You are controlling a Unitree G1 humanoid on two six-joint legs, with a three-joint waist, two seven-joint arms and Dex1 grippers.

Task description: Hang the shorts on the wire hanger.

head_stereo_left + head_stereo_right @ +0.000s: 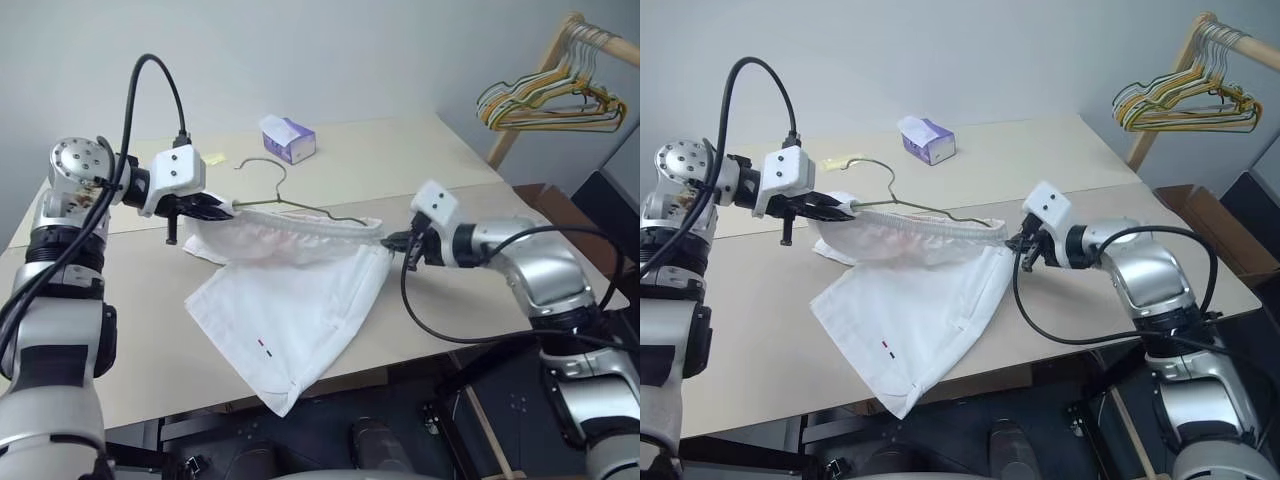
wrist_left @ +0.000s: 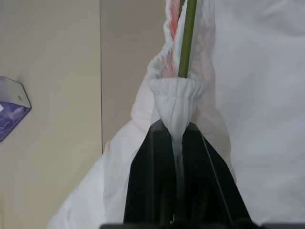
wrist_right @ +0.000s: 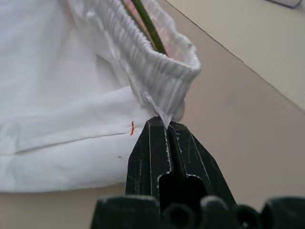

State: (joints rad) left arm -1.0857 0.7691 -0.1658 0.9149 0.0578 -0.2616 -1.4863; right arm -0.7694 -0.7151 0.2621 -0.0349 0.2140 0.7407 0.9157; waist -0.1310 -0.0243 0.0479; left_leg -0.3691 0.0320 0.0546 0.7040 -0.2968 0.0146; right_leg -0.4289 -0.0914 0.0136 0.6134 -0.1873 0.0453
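- Left pincer (image 1: 222,209): clamped on one end of the gathered waistband of the shorts (image 1: 300,320); the left wrist view shows the fabric bunched between the two black fingers (image 2: 147,186).
- Right pincer (image 1: 397,240): fingers together, pinching a small tab of cloth at the opposite end of the waistband (right wrist view).
- Waistband is stretched taut between the two pincers and lifted above the bench (image 1: 150,350); the legs of the shorts trail down onto the bench, the lowest corner hanging over its near edge.
- Wire hanger (image 1: 290,205): its arms run inside the open waistband (wire seen entering the opening in both wrist views); the hook stands above the band, toward the far edge of the bench.
- Judgement: hanger inserted, so the main step looks largely done. Left to do: settle the waistband on the hanger's shoulders, let go at both ends, check the shorts hang by the wire alone.
- Risk: the band could slip off one arm on release.
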